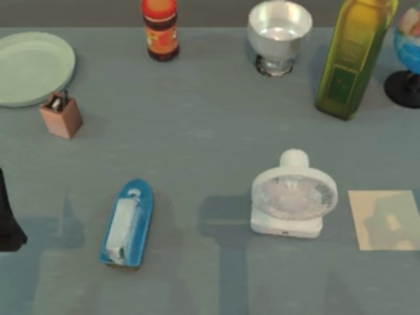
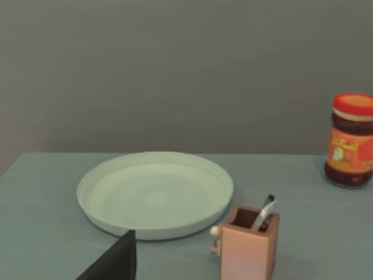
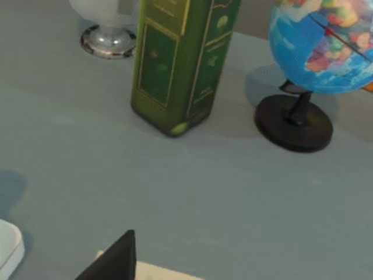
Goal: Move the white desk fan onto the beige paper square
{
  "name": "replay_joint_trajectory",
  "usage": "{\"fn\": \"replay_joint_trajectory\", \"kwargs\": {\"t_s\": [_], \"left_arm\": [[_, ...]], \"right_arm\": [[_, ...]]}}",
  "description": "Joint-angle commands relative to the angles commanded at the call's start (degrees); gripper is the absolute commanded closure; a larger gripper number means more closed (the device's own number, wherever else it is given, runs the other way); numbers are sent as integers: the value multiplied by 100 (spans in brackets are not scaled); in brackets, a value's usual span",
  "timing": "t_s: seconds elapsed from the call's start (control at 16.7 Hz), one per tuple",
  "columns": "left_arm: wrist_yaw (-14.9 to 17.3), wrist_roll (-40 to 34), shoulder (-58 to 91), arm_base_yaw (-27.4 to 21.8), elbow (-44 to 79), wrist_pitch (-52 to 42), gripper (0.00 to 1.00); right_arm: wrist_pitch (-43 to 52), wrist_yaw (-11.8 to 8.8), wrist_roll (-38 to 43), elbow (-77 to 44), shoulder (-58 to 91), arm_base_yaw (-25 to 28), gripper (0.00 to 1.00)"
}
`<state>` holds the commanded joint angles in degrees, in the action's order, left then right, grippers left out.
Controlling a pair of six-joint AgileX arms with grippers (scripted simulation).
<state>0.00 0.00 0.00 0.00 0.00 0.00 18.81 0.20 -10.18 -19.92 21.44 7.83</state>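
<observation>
white desk fan [image 1: 293,200] with round grilled face sits on the grey-blue worktop [image 1: 197,131], just left of the flat beige paper square [image 1: 385,220], not touching. near it no claw shows, so i cannot tell either grip. beyond the fan, a silver metal cup [image 1: 279,33] looks empty.

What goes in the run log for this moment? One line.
white desk fan: on table, untouched | beige paper square: bare, right of fan | left arm: parked at left edge | right arm: off the right edge
</observation>
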Motion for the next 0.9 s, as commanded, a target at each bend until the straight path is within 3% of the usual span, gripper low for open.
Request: {"fn": "replay_joint_trajectory", "kwargs": {"t_s": [0.6,0.9], "left_arm": [[0,0,0,0,0,0,0],[0,0,0,0,0,0,0]], "right_arm": [[3845,-20,-2165,-5407,5666,1784,0],[5480,-22,-3066,-7448,7913,2512,0]]}}
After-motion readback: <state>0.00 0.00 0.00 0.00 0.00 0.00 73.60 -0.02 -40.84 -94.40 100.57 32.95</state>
